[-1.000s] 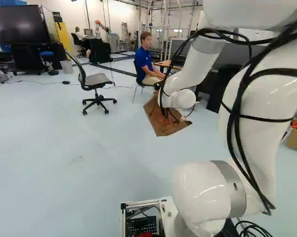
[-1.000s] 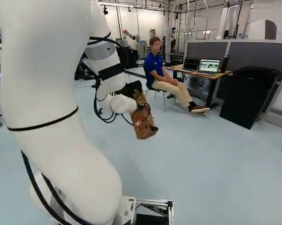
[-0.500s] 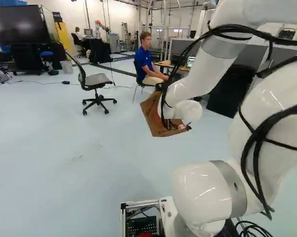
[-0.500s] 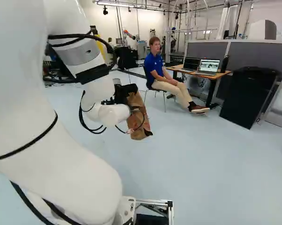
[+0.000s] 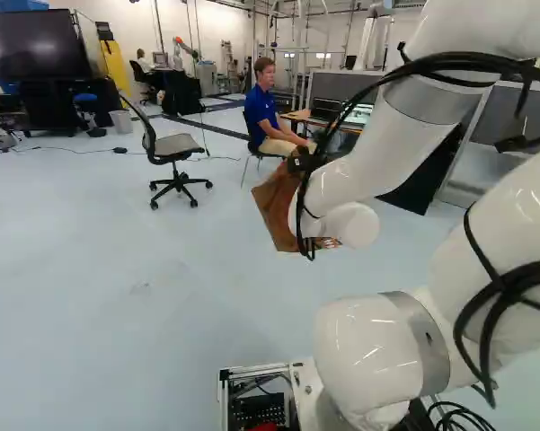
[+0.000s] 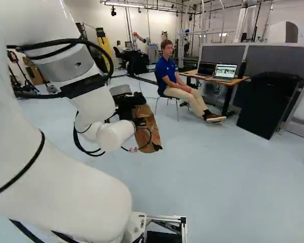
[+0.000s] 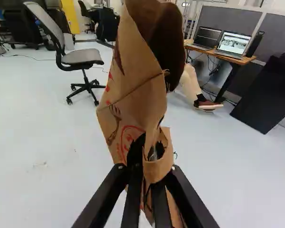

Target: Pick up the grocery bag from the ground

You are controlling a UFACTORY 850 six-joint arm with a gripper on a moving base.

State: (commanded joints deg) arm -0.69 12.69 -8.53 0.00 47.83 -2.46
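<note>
Pale floor (image 5: 90,269); grey office chair (image 5: 175,146); wooden desk (image 6: 212,77) bearing two laptops; grey partitions (image 6: 273,59) behind

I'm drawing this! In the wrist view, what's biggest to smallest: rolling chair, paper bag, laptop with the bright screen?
1. Paper bag, looking extra big because it's close
2. Rolling chair
3. Laptop

That tall brown paper bag (image 7: 133,95) between the black fingers (image 7: 134,190) looks matt, creased; the jointed white arm (image 5: 377,144) behind them gleams.

The end effector (image 6: 128,105) seems clamped on a crumpled brown paper bag (image 7: 135,90).
</note>
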